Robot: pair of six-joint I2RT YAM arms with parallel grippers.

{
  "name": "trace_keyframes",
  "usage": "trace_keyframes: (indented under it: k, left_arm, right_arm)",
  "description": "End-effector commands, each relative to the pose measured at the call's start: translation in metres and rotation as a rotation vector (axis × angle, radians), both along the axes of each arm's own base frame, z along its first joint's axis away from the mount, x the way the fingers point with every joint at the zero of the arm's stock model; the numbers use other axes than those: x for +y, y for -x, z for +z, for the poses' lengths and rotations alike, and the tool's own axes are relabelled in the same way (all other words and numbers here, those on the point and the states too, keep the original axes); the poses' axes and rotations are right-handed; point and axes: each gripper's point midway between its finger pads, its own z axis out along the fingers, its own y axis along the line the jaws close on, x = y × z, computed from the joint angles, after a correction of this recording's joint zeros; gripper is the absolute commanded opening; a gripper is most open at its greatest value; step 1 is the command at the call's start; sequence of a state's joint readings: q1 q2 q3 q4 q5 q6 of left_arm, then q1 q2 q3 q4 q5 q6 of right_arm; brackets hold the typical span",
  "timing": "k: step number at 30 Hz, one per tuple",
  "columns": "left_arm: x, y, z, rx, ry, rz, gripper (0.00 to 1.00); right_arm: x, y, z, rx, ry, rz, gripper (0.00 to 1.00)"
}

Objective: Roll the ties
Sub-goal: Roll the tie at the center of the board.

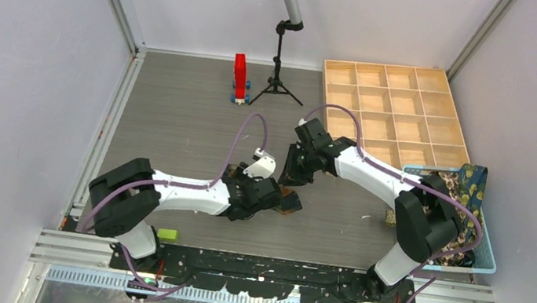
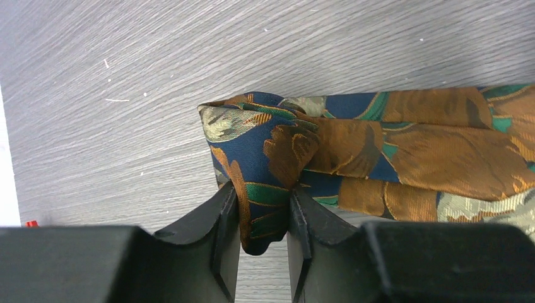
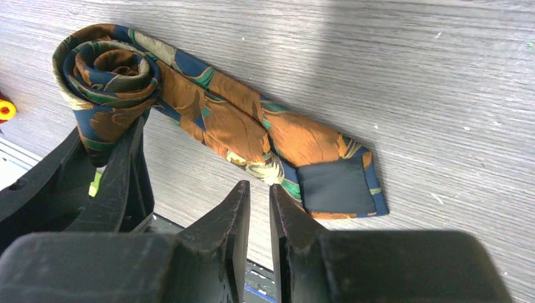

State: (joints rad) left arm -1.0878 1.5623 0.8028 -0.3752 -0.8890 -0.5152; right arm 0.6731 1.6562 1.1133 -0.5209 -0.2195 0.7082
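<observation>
— What is clamped in the left gripper (image 2: pixel 264 202)?
— The rolled end of the tie (image 2: pixel 404 145). Its spiral is shown only by the right wrist view.
— And the right gripper (image 3: pixel 258 189)?
— It is held just beside the tie's flat tail, jaws a slit apart, nothing between. Only overhead is the wooden tray (image 1: pixel 322 88) seen, beyond the tie.

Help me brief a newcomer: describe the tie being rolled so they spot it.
Near the front centre of the grey wood-grain table lies a navy fabric tie with orange-brown leaves. The left gripper pinches its coiled end; unlike the ties in the light blue plastic basket, it is part-rolled.
</observation>
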Motion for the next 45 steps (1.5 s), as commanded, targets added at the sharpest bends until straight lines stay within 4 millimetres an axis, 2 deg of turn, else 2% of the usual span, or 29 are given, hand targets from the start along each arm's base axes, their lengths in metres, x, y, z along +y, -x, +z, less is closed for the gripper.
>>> trace_keyframes:
  k: [1, 5, 8, 16, 22, 28, 35, 41, 45]
  left_arm:
    - [-0.020, -0.003, -0.002, -0.007, 0.029, -0.005, 0.31]
    - [-0.029, -0.002, -0.005, 0.008, 0.018, -0.021, 0.37]
    - [-0.034, -0.001, -0.004, 0.018, 0.019, -0.024, 0.46]
    - [-0.048, -0.001, 0.013, 0.041, 0.067, -0.051, 0.63]
    - [-0.057, 0.001, 0.028, 0.056, 0.123, -0.076, 0.72]
    - [-0.057, 0.004, 0.037, 0.076, 0.160, -0.092, 0.76]
    - [-0.043, 0.007, 0.069, 0.133, 0.327, -0.128, 0.78]
    - [-0.003, 0.004, 0.096, 0.157, 0.468, -0.128, 0.80]
    - [0.020, -0.002, 0.091, 0.202, 0.520, -0.099, 0.81]
  right_arm:
    - [-0.007, 0.000, 0.016, -0.051, -0.007, 0.003, 0.23]
    - [-0.009, 0.001, 0.019, -0.058, -0.003, -0.002, 0.23]
    - [-0.011, 0.001, 0.022, -0.064, 0.000, -0.003, 0.23]
    - [-0.012, -0.001, 0.032, -0.082, 0.008, -0.004, 0.23]
    - [-0.010, -0.006, 0.044, -0.104, 0.001, -0.007, 0.24]
    - [-0.003, -0.009, 0.056, -0.110, -0.038, -0.008, 0.27]
    - [0.017, -0.004, 0.070, -0.106, -0.129, 0.006, 0.37]
    - [0.047, 0.007, 0.078, -0.117, -0.173, 0.029, 0.51]
    - [0.071, 0.012, 0.072, -0.109, -0.179, 0.066, 0.55]
